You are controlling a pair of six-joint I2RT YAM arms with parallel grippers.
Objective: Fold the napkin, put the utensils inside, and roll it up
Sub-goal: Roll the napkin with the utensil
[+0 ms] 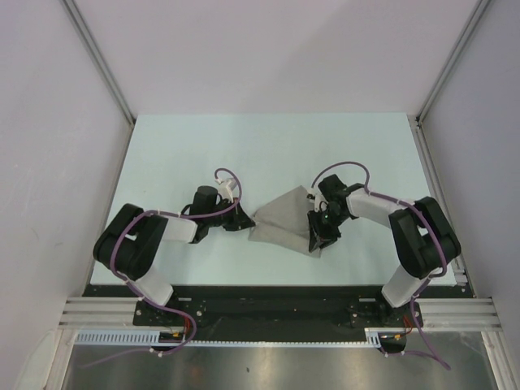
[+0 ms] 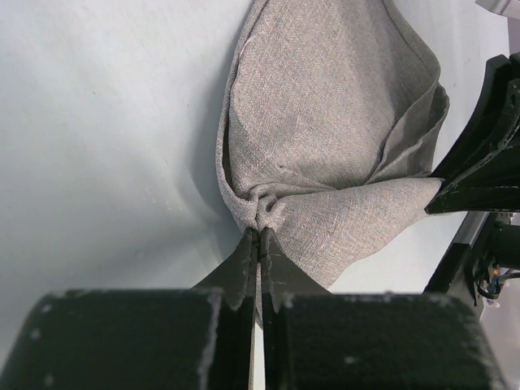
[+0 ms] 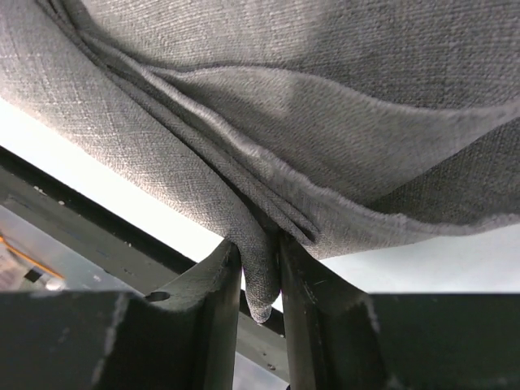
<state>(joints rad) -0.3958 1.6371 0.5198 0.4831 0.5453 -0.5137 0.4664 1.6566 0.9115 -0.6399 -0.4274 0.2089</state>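
Observation:
The grey-beige napkin (image 1: pixel 284 221) lies folded between my two grippers on the middle of the table. My left gripper (image 1: pixel 245 218) is shut on its left corner, and the cloth puckers at the tips in the left wrist view (image 2: pixel 262 231); the napkin (image 2: pixel 325 122) spreads away from them. My right gripper (image 1: pixel 318 236) is opening at the napkin's right edge; in the right wrist view (image 3: pixel 260 256) a fold of cloth (image 3: pixel 268 122) is between the fingers (image 3: pixel 215 280). The wooden spoon is not in view.
The pale table (image 1: pixel 268 146) is walled on the left, right and back. A black rail (image 1: pixel 268 296) runs along the near edge by the arm bases. The right arm's black fingers (image 2: pixel 479 162) show at the right of the left wrist view.

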